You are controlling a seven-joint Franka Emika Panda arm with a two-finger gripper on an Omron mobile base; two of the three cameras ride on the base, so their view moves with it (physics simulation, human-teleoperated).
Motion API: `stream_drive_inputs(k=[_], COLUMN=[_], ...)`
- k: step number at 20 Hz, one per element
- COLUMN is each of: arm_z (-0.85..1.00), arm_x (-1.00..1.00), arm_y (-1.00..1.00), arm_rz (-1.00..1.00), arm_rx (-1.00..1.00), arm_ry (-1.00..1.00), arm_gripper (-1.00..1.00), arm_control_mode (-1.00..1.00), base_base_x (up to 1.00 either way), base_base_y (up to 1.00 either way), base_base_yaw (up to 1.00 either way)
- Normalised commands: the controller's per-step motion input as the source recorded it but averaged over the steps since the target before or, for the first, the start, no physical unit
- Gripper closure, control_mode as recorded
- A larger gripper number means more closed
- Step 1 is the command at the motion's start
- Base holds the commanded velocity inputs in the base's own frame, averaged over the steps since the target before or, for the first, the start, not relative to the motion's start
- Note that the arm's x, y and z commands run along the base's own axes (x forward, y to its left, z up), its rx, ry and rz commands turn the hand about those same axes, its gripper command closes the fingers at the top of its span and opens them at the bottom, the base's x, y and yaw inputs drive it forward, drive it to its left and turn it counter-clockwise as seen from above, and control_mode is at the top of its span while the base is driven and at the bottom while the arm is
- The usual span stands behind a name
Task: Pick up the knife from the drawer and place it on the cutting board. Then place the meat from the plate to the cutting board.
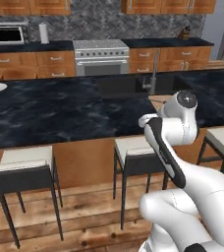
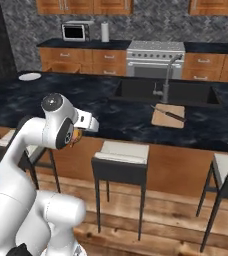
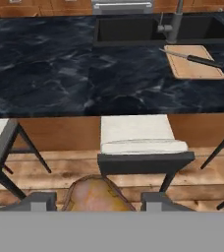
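My gripper (image 3: 98, 203) is shut on the meat (image 3: 96, 194), a brown-golden roasted lump between the two finger tips. It hangs in front of the island counter, above the stools and the wooden floor. In the right base view the meat (image 2: 76, 136) peeks out under the hand (image 2: 87, 123). The cutting board (image 3: 196, 65) lies on the counter beside the sink, far ahead and to the right. The knife (image 3: 192, 58) rests slantwise on it. Both show again as the cutting board (image 2: 167, 119) and knife (image 2: 170, 114). The white plate (image 2: 30, 76) sits bare at the counter's far left. The drawer is out of view.
A dark sink (image 3: 128, 29) with a metal faucet (image 3: 172, 27) lies behind the board. White-cushioned stools (image 3: 139, 135) stand along the island's front, below the hand. The back wall holds a stove (image 1: 100, 55), a microwave (image 1: 9, 34) and wooden cabinets.
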Motion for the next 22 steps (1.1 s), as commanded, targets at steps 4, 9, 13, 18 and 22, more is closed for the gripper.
stream_drive_inputs(k=[4, 9, 13, 18, 22], arm_z=[0.00, 0.00, 0.00, 0.00, 0.00], arm_x=[0.00, 0.00, 0.00, 0.00, 0.00], arm_y=[0.00, 0.00, 0.00, 0.00, 0.00], arm_rz=[0.00, 0.00, 0.00, 0.00, 0.00], arm_rx=[0.00, 0.00, 0.00, 0.00, 0.00], arm_ry=[0.00, 0.00, 0.00, 0.00, 0.00], arm_gripper=[1.00, 1.00, 1.00, 1.00, 1.00], arm_control_mode=[1.00, 1.00, 1.00, 1.00, 1.00], base_base_x=[0.00, 0.20, 0.47, 0.67, 0.90], base_base_y=[-1.00, -1.00, -1.00, -0.67, 0.00], base_base_yaw=[0.13, 0.14, 0.11, 0.02, 0.00])
